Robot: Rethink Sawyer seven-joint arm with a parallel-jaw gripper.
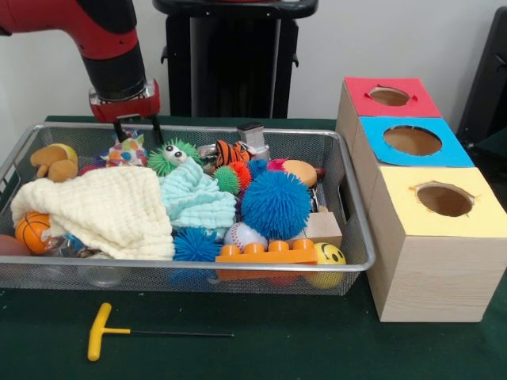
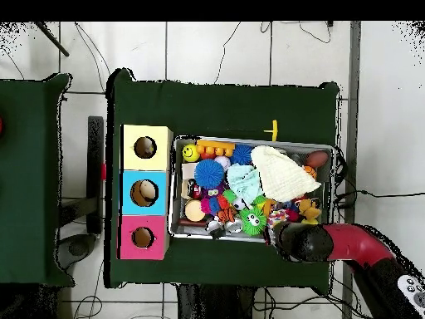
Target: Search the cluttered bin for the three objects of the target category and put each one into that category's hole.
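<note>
The wire mesh bin [image 1: 360, 261] stands on the green table and is full of toys; it also shows in the overhead view [image 2: 249, 140]. My gripper [image 1: 137, 131] hangs at the bin's far left corner with its two fingers spread open. Right below it lies the white polka-dot cloth [image 1: 127, 151], whose top corner pokes up between the fingers. A large cream cloth [image 1: 103, 210] and a pale teal cloth [image 1: 194, 199] lie in the bin's middle. The braided rope ring is hidden. The yellow-topped box's hole [image 1: 445, 199] is right of the bin, but left of it in the overhead view [image 2: 145, 147].
The blue-topped hole [image 1: 412, 140] and the red-topped hole [image 1: 389, 96] sit behind the yellow one. Spiky balls [image 1: 276, 203], a small basketball [image 1: 32, 230], an orange brick [image 1: 266, 253] and a smiley ball [image 1: 329, 255] crowd the bin. A yellow-handled T-tool [image 1: 100, 331] lies before the bin.
</note>
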